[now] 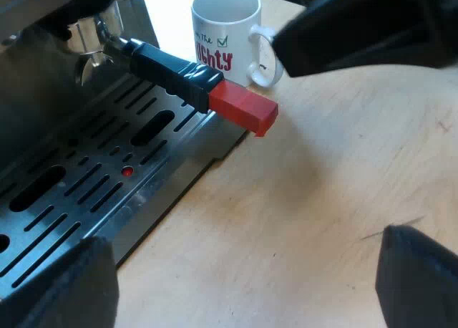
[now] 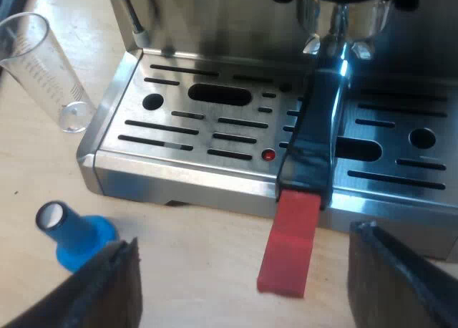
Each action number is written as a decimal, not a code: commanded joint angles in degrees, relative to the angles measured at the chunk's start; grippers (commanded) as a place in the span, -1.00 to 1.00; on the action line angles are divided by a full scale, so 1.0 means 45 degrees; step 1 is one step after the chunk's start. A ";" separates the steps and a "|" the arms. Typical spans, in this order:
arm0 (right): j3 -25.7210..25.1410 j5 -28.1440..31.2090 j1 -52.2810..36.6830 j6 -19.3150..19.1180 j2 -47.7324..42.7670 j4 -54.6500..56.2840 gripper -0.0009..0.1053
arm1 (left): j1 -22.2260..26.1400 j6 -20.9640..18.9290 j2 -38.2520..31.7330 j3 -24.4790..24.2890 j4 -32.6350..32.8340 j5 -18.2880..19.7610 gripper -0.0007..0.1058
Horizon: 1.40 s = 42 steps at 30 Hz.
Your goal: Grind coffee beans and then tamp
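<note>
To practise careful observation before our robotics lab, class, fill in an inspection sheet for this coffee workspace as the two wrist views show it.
Surface: wooden table, light wood with a few small marks.
Job's things: espresso machine with a slotted drip tray; holder locked into the machine's front, its red end jutting past the tray's edge; blue tamper and an empty measuring glass on the table near the tray's corner.
Clutter: white mug with red lettering, beyond the handle.
Grippers: left gripper open over the table beside the tray; right gripper open, facing the red end, not touching it.
Cables: nothing seen.
Surroundings: nothing seen.
</note>
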 commanded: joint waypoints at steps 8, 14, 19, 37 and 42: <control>-0.0862 -0.2142 -0.1519 0.0972 0.1354 0.0865 0.18 | -0.0054 0.0076 -0.0028 -0.0011 -0.0035 0.0073 0.49; -0.0862 -0.2537 -0.2181 0.1155 0.1905 0.1075 0.18 | -0.0054 0.0076 -0.0028 -0.0011 -0.0035 0.0073 0.49; -0.0862 -0.3001 -0.2509 0.1155 0.2442 0.0957 0.18 | -0.0054 0.0076 -0.0028 -0.0011 -0.0035 0.0073 0.49; -0.0862 -0.2620 -0.2612 0.1155 0.3936 0.0059 0.18 | -0.0054 0.0076 -0.0028 -0.0011 -0.0035 0.0073 0.49; -0.0862 -0.2861 -0.2968 0.1155 0.4101 -0.0062 0.18 | -0.0054 0.0076 -0.0028 -0.0011 -0.0035 0.0073 0.49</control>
